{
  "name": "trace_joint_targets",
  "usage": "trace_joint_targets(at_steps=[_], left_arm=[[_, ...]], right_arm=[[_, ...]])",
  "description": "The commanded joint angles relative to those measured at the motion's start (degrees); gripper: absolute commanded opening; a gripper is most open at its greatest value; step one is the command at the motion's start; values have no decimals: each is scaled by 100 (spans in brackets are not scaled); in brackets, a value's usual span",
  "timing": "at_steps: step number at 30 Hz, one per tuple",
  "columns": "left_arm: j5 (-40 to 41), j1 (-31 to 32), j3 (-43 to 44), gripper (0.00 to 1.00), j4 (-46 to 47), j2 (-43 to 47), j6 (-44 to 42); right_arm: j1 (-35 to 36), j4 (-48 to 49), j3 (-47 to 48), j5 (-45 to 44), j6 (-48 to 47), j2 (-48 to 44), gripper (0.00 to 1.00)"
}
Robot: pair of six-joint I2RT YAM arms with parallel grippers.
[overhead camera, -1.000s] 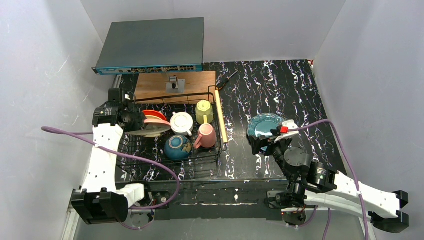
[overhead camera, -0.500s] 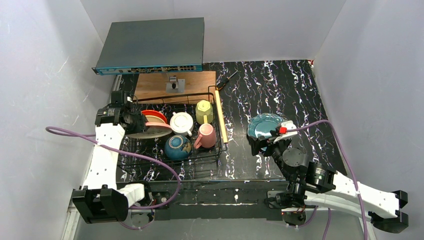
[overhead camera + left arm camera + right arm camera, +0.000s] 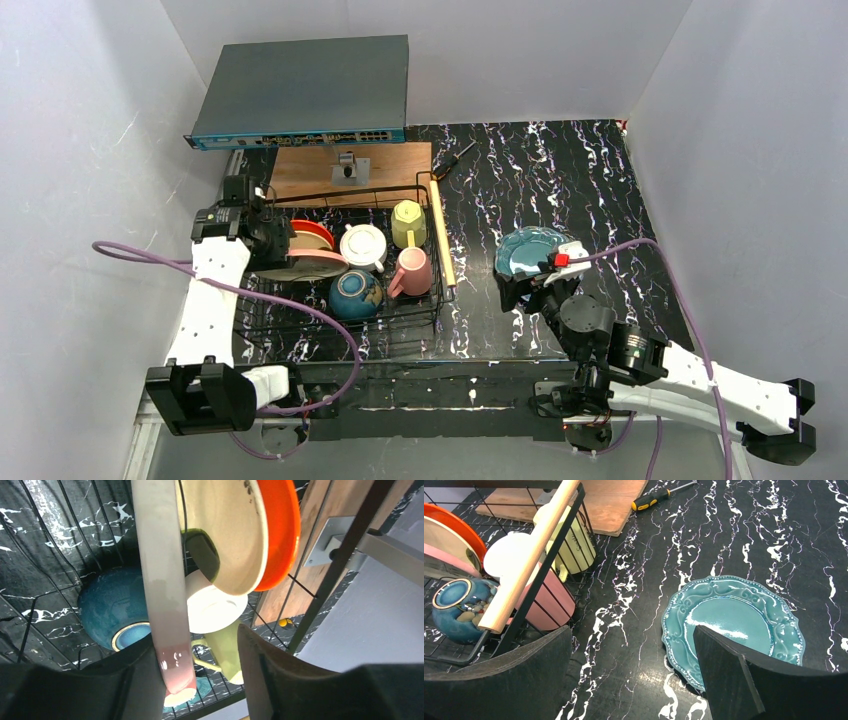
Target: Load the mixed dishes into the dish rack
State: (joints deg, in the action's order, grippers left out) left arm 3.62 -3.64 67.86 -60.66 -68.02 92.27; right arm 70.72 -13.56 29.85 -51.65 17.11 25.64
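Note:
The black wire dish rack (image 3: 300, 328) holds the pink mug (image 3: 412, 272), yellow-green mug (image 3: 407, 224), white cup (image 3: 363, 246), blue-teal bowl (image 3: 355, 294), orange plate (image 3: 312, 229) and a cream plate (image 3: 225, 535). My left gripper (image 3: 272, 245) is inside the rack's left end. Its jaws stand apart (image 3: 200, 645). A pale grey-pink plate (image 3: 160, 580) stands on edge between them, against the left finger with a gap to the right finger. The teal plate (image 3: 530, 250) lies flat on the table. My right gripper (image 3: 631, 640) is open and empty low over the table, its right finger over the plate's near edge (image 3: 734, 620).
A brown wooden board (image 3: 350, 172) with a metal fitting lies behind the rack, with a grey network switch (image 3: 300, 90) behind it. A screwdriver (image 3: 455, 158) lies beside the board. The rack's wooden handle (image 3: 441, 232) runs along its right side. White walls enclose the table.
My left gripper has shifted slightly toward the back of the rack and the grey-pink plate has settled a little to the right. My right gripper has barely moved.

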Motion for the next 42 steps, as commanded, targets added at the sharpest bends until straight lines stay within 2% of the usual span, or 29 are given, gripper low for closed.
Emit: trace_joint_targets(at_steps=[1,5,9,13,19,30,38,42], left_arm=[[296,-26,310,53,-126,114,-261],[383,-25,442,73,-122,70,-575],[398,-23,486,83,-128,25,-867],[380,-29,401,84,210,115,-1084],[369,-31,728,84,497,-121,-1454],[464,-35,1136,86,180,-653,-1555],[374,-39,1089,98,126,-497,-2042],[287,-33,1078,98,194,-319,-2442]], right_arm=[[-5,265,19,-29,122,83,98],[-5,275,54,-10,135,191,98],[-5,302,61,14,160,288,98],[0,336,75,58,167,379,98],[-1,357,96,111,218,491,98],[-5,458,101,163,232,756,98],[-1,591,92,196,209,842,98],[-12,642,99,208,194,922,98]])
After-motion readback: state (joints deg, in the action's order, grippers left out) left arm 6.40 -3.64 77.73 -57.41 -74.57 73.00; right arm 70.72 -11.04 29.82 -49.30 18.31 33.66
